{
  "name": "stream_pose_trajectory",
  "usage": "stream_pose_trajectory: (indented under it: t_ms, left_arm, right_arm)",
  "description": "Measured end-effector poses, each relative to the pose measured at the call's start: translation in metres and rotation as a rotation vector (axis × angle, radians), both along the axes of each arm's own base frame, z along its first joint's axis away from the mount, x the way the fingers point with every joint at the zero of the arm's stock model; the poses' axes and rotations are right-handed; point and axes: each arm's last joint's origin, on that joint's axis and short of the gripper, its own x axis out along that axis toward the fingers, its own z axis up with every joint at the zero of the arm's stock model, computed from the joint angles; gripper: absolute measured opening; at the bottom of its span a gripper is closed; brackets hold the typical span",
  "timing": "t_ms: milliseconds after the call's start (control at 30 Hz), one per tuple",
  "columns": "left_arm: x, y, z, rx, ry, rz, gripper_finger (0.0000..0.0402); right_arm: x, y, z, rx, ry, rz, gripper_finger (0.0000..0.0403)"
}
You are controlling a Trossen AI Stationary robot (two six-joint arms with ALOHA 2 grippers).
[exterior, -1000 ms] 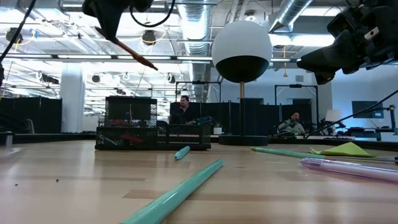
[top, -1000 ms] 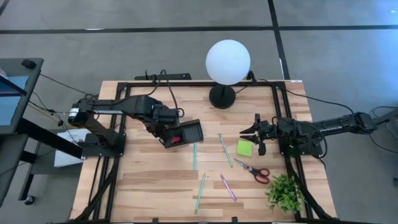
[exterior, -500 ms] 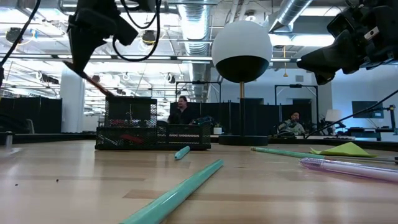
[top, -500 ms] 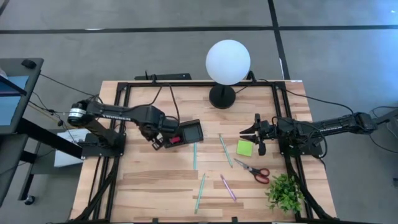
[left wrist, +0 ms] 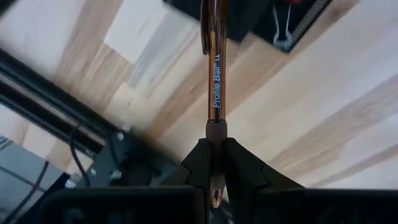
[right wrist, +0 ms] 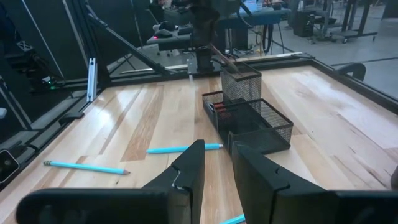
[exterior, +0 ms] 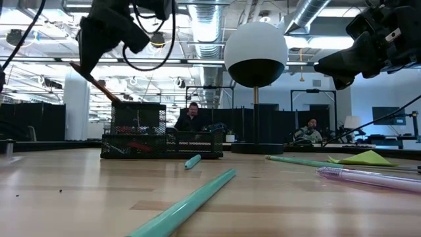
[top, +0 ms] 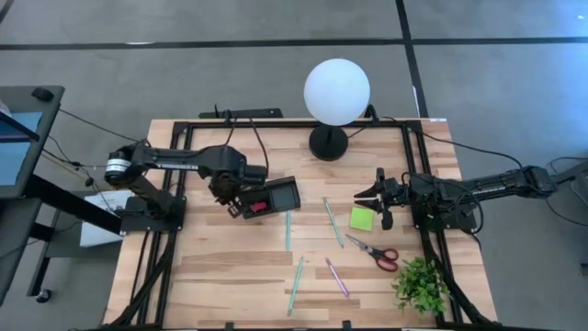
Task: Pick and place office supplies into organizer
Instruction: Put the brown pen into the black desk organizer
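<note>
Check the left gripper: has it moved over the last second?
Yes. In the high view the left gripper, shut on the brown pen, has pulled back from the organizer's middle to its left end, away from the white globe lamp.

The wooden table (top: 239,267) stands on a grey floor (top: 184,64) with dark lines. Behind it is a big room with pipes (exterior: 309,10) and lights on the ceiling. Two people (exterior: 192,117) sit far back at dark desks, and a white ball lamp (top: 337,90) stands on the table.

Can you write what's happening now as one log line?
left gripper: shut on brown pen | above black mesh organizer | right gripper: waiting, empty
</note>
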Motion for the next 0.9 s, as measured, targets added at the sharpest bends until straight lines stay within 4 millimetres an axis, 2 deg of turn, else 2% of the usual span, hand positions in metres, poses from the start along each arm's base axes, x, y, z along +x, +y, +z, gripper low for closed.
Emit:
stream_pose_trajectory:
  t_ms: [267,533,733,900]
  left_arm:
    - [0.004,0.020,-0.007,-0.137,0.003,0.009,0.0015]
    - [0.009,0.036,0.014,-0.099,-0.089,0.016,0.0016]
    - [0.009,0.038,0.018,-0.139,-0.109,0.029,0.0016]
    - [0.017,0.039,0.010,-0.181,-0.084,0.013,0.0016]
  right_arm:
    - [0.000,0.000,0.000,-0.001,0.000,0.000,0.0077]
    - [0.000,0.000,0.000,-0.001,0.000,0.000,0.0077]
    - [0.000,0.000,0.000,-0.008,0.000,0.001,0.0077]
    - [0.000,0.000,0.000,-0.008,0.000,0.001,0.0077]
